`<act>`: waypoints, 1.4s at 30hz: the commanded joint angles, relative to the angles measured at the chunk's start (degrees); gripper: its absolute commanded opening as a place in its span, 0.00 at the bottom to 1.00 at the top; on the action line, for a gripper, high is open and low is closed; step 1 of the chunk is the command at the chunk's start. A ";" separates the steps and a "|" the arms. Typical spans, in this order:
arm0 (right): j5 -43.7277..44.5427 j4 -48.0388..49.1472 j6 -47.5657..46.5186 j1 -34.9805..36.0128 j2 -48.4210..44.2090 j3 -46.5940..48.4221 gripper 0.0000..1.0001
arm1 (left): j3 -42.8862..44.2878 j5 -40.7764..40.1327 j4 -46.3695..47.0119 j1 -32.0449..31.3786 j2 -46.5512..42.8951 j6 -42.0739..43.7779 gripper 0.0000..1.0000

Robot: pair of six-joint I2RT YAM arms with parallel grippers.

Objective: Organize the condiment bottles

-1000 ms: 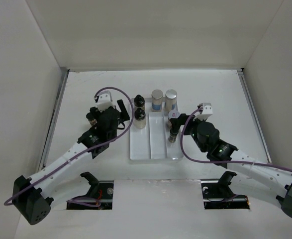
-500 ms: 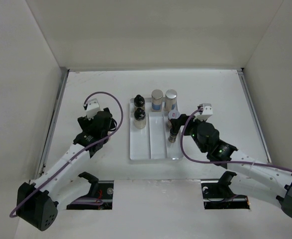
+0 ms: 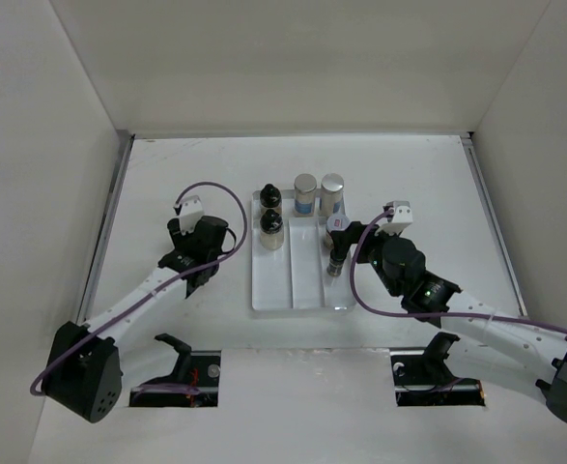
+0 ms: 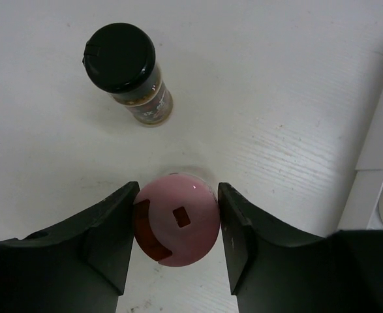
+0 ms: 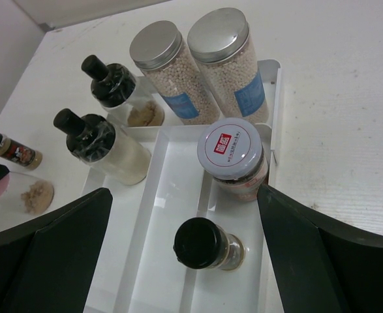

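Bottle with pink cap: upright on worktop, long axis vertical, left of tray. Sits between the fingers of left claw, which is narrowed to cap width and apparently gripping. Tray lies toward the right edge; left arm nearer.

No word or number can be read anywhere. The squat silver-capped bottle in the tray has a red sticker with white characters on its lid, too small to make out. The tall silver-capped bottles each carry a blue label on the body, with print that is illegible. The small black-capped bottle has a brown label with blurred reddish lettering. The pink-capped bottle shows only a dark red square mark and a dark red curved band on its lid.
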 commanded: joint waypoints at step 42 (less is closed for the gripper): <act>4.86 2.31 3.45 -3.24 -6.76 -2.71 1.00 | 33.22 4.94 20.18 -24.56 36.42 7.44 0.32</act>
